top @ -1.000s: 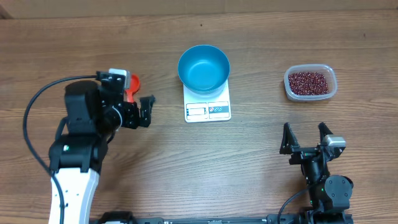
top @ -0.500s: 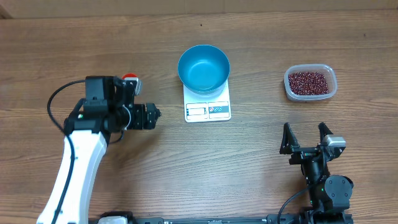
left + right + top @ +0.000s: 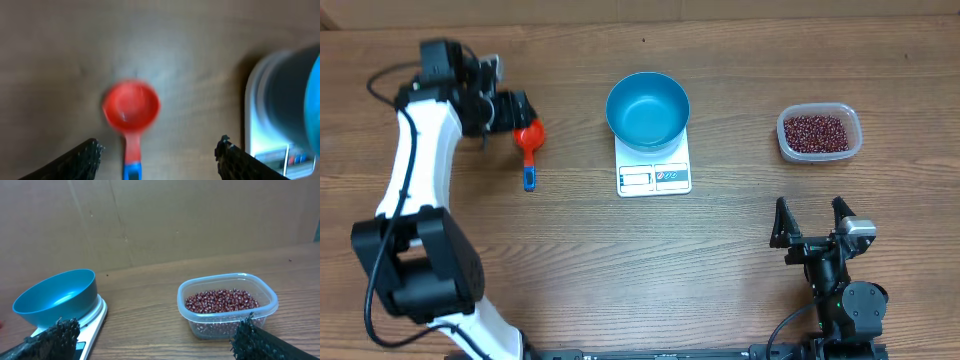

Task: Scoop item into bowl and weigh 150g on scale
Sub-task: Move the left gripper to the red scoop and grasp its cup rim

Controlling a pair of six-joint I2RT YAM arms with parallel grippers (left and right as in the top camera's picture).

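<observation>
- Just ahead of L gripper (image 3: 159, 146), btwn its jaws: red scoop (image 3: 131, 107), cup at far end, blue handle nearest. Jaws apart, nothing held.
- Step, my read: grab scoop. Drop straight, clamp handle not cup, keep cup level.
- To its right: bowl (image 3: 647, 108) on scale (image 3: 654, 175), looks empty.
- R gripper (image 3: 810, 214) jaws apart, idle; beans (image 3: 222, 301) in clear tub (image 3: 181, 297) just ahead.

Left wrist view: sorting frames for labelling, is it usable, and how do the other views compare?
Left wrist: motion-blurred, red scoop and blue bowl smeared. Right wrist: sharp, beans individually distinct. Overhead: crisp, evenly lit, only soft shadows.
</observation>
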